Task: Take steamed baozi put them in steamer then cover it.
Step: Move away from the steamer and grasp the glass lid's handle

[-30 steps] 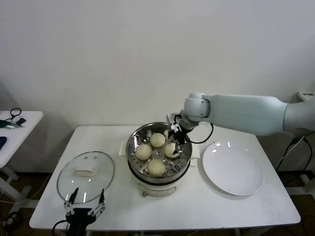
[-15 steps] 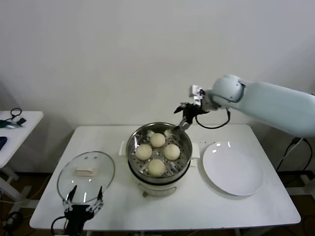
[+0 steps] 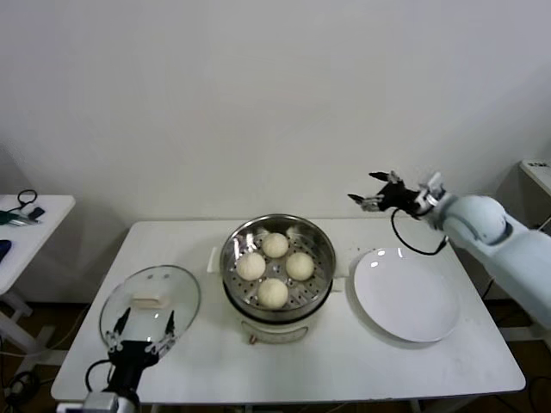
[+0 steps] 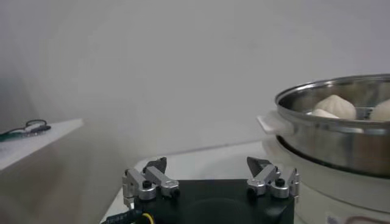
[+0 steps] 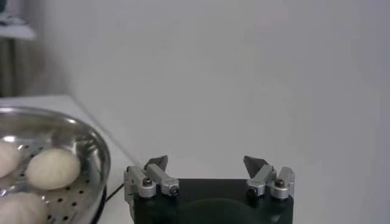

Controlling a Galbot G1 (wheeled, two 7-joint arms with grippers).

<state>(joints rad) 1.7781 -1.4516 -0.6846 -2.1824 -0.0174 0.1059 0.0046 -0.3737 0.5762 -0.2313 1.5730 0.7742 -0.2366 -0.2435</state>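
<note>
Four steamed baozi [image 3: 275,268] sit inside the steamer [image 3: 277,303] at frame centre on the white worktop [image 3: 344,366] — one toward the back, two side by side in the middle, one at the front, all on the perforated insert. The steamer is uncovered. The cover [image 3: 151,307] lies flat on the worktop at lower left, well apart from the steamer, with its cream handle [image 3: 145,300] facing up. A white plate [image 3: 407,295] lies just right of the steamer, nothing on it.

The right tool [image 3: 380,197] hangs in the air at the upper right of the frame, above the worktop's back edge, past the plate's far side. Its fingers are spread wide and hold nothing; the right wrist view shows both fingertips [image 5: 156,164] apart with only the wall between them and the steamer rim [image 5: 91,146] with buns off to the side.

The left tool [image 3: 139,331] sits at the lower left of the frame, over the near rim of the cover — fingers spread wide, gripping nothing. In the left wrist view its fingertips [image 4: 156,165] stand apart, with the steamer and three buns [image 4: 335,106] beyond.

A small side table [image 3: 39,215] with dark items is at the left edge.
</note>
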